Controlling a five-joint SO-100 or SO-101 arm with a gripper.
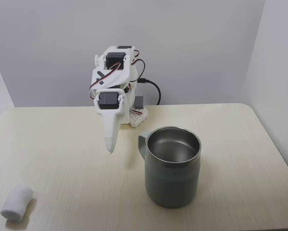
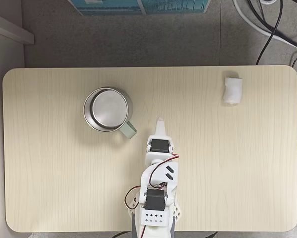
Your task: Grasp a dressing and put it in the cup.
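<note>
The dressing (image 1: 17, 203) is a small white fabric roll lying on the table near the front left corner in a fixed view; from above, the dressing (image 2: 232, 90) lies near the far right corner. The cup (image 1: 173, 166) is a large grey-green metal mug with a shiny inside, standing upright and empty right of centre; seen from above, the cup (image 2: 108, 109) stands left of the arm. My gripper (image 1: 110, 147) hangs above the table between them, fingers together, holding nothing. From above, the gripper (image 2: 160, 121) points away from the base, just right of the cup's handle.
The arm's base (image 2: 153, 215) sits at the middle of the table's near edge in the view from above. The wooden table (image 1: 62, 159) lies bare between gripper and dressing. Cables (image 2: 272, 25) lie on the floor beyond the table.
</note>
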